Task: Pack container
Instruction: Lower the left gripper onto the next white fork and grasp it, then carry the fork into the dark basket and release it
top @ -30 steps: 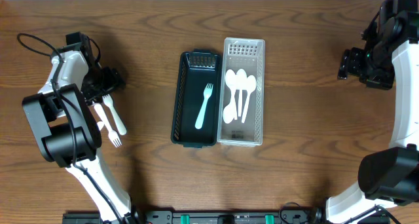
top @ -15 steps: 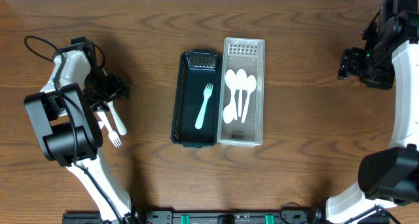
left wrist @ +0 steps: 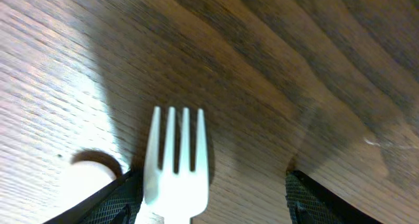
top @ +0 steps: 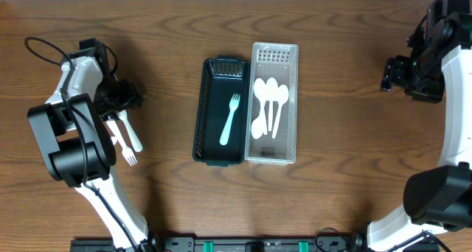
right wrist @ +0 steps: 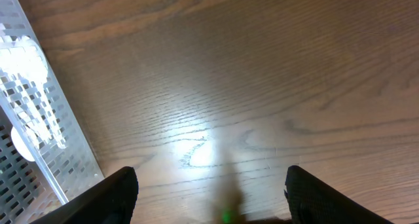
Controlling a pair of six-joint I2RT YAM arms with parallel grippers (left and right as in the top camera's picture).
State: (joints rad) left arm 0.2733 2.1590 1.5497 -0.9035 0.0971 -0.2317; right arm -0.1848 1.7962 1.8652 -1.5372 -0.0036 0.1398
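A black container (top: 219, 112) holds one white fork (top: 230, 121). Beside it, a clear perforated container (top: 274, 103) holds several white spoons (top: 268, 105). At least three more white utensils (top: 127, 134) lie on the table at the far left. My left gripper (top: 124, 97) is low over their upper ends. In the left wrist view my left gripper (left wrist: 213, 207) is open. A white fork (left wrist: 175, 155) lies between its fingers, close to the left one, with its tines pointing away. My right gripper (top: 394, 74) is open and empty over bare table at the far right; in the right wrist view its fingers (right wrist: 209, 198) stand wide apart.
A white rounded piece (left wrist: 85, 178) lies just left of the fork in the left wrist view. The clear container's edge (right wrist: 39, 112) shows at the left of the right wrist view. A black cable (top: 44, 49) loops by the left arm.
My left gripper has shifted slightly down the overhead view toward the loose utensils, and is still moving slowly as it closes. The right arm and both containers have not moved.
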